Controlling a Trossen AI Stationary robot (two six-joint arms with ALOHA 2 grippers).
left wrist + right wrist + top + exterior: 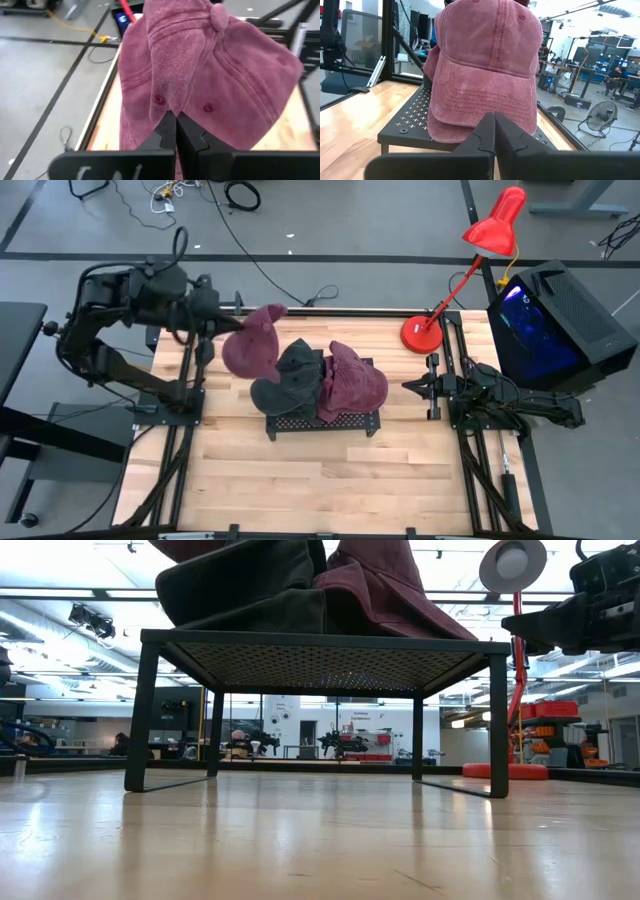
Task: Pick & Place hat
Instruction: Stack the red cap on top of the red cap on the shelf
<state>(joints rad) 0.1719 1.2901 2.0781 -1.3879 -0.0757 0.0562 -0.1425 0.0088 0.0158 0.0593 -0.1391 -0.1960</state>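
Left gripper (175, 131) clamped on maroon hat (252, 343), held aloft beside rack (322, 423). Thin pinch of fabric: hat may slip, or brush dark hat (287, 375) off. Right gripper (413, 386) closed, waiting beside rack.

You see a maroon hat (252, 345), a dark grey hat (290, 376), a black perforated stand (322, 423), a red lamp (480, 250), and a light wood table (320, 480).
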